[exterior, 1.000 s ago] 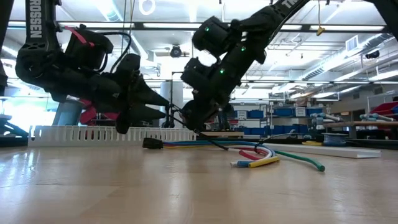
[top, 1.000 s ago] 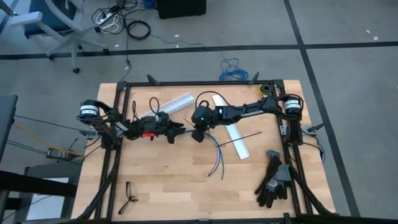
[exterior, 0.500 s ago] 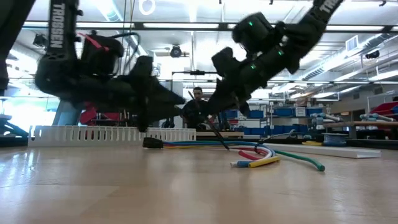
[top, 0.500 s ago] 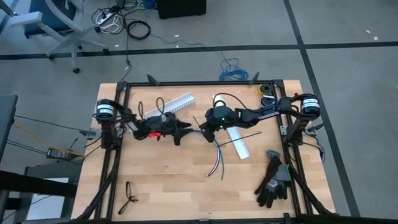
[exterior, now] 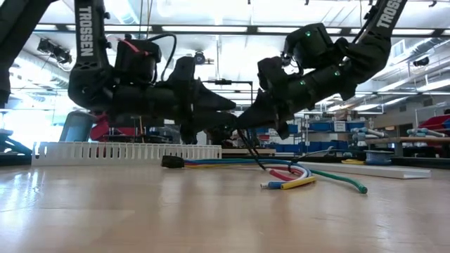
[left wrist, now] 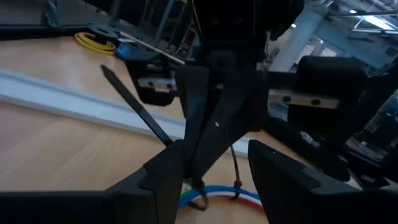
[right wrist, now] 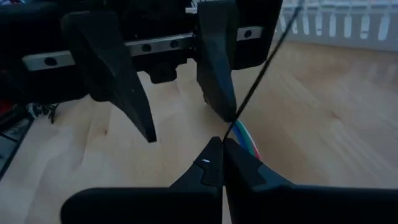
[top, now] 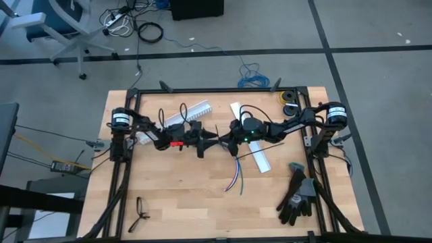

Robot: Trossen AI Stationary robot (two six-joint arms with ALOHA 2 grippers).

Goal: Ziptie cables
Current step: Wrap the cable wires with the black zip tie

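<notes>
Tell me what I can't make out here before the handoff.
- High view: the spot where the left gripper meets the right gripper is too small to read.
- Low view: both grippers hide the black strip's upper end.
- Left wrist view: the cables are cut off by the edge.

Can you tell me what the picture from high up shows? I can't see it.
Two dark robot arms meet tip to tip over the middle of a wooden table. The right end effector is shut on a thin black strip, facing the open left end effector, with the cables lying just below them.
</notes>
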